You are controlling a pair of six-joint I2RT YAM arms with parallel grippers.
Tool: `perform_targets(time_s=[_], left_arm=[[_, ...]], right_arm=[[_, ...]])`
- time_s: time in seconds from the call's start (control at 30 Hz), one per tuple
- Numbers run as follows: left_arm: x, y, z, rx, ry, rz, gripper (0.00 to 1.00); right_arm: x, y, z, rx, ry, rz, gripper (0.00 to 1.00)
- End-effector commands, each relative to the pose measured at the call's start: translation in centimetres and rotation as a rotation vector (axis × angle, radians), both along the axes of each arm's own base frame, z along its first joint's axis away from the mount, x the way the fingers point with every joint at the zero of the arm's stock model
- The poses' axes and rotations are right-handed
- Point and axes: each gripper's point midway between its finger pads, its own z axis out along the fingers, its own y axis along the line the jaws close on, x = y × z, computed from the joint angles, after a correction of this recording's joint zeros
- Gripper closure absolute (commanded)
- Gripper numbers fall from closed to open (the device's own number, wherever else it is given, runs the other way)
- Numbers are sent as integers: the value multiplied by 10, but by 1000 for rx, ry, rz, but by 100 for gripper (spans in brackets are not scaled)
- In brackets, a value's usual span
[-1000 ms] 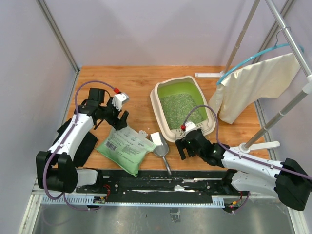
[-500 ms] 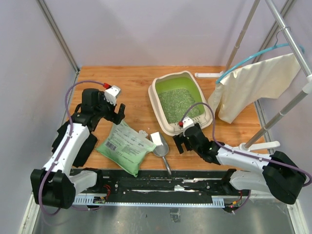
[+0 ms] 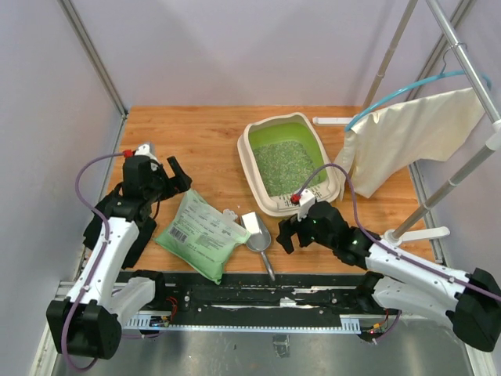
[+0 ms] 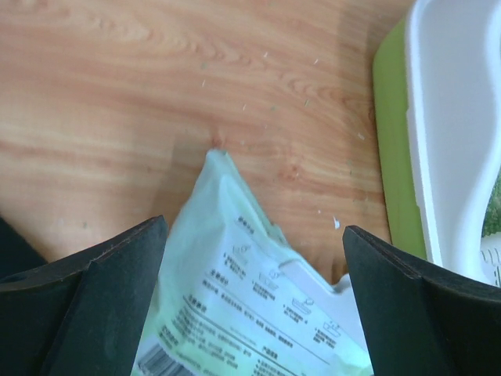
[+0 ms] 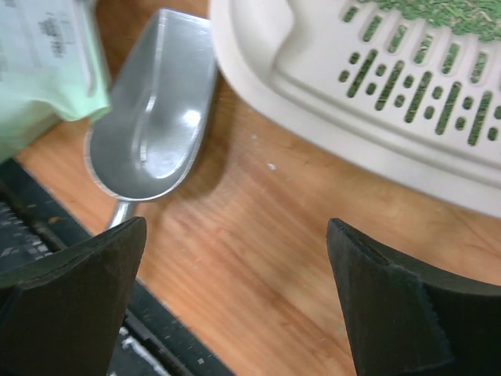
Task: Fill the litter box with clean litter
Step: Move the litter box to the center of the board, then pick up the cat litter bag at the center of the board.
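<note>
grains of clean litter (image 3: 286, 166) are lying inside the litter box (image 3: 275, 205), covering most of its green floor. the litter box is sitting on the wooden table (image 3: 211, 129), at about 1 o'clock from the table's middle. a light green bag (image 3: 202, 233) is lying flat at about 7 o'clock. a silver scoop (image 3: 258, 239) is lying just beside the bag, at the bag's 3 o'clock, with its bowl facing up.

the left gripper (image 3: 166, 182) is hanging over the table at the bag's 11 o'clock. its fingers (image 4: 102, 298) are spreading wide and holding nothing, and the bag's top corner is showing between them in the left wrist view. the right gripper (image 3: 286, 233) is hanging low at the litter box's 6 o'clock, between the scoop and the box. it is spreading its fingers (image 5: 70, 298) wide too, holding nothing. a cream cloth (image 3: 407, 137) is hanging from a blue hanger at the box's 3 o'clock.
</note>
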Motion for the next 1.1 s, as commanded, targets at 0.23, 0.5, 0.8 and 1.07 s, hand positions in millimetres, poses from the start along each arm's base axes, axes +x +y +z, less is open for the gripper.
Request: perform_targets(time_s=[0.23, 0.5, 0.8, 1.07], left_arm=[[-16, 23, -60, -159, 193, 191, 0], [14, 3, -65, -279, 182, -78, 0], [31, -3, -101, -297, 264, -172, 1], [18, -28, -123, -466, 335, -250, 19]], right_arm=[[-47, 31, 57, 284, 139, 165, 3], [-52, 46, 58, 263, 197, 244, 4], [-52, 57, 57, 247, 240, 275, 4], [-50, 59, 59, 243, 238, 275, 4]])
